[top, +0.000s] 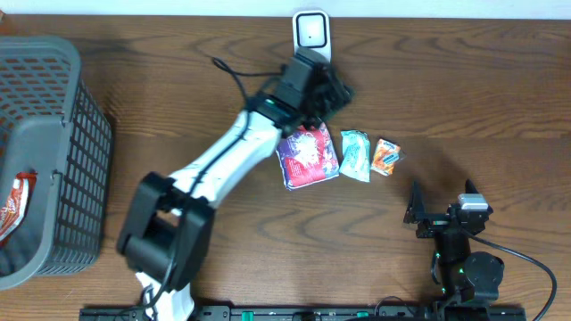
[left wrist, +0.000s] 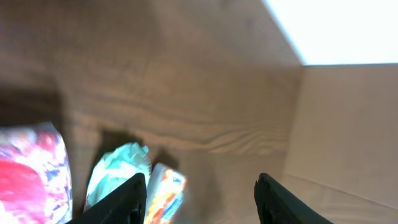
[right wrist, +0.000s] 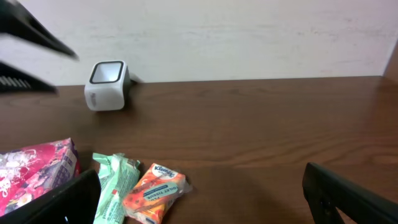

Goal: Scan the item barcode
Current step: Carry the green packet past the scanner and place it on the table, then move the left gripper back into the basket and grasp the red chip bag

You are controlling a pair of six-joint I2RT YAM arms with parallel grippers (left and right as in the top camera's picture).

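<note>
Left wrist view: the left gripper (left wrist: 199,198) was seen parted and empty, close by the pink packet (top: 308,153) lying near the scanner (top: 311,31). The packet should be gripped by an edge, its barcode left uncovered and faced to the scanner. The right gripper (right wrist: 199,199) was spread wide. One red packet (top: 13,203) was held in the basket (top: 89,160).

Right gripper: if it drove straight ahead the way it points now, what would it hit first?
Likely nothing: ahead of the open right gripper lies bare table up to the wall. The orange tissue pack sits close to one finger's line and might get clipped; depth is unclear.
</note>
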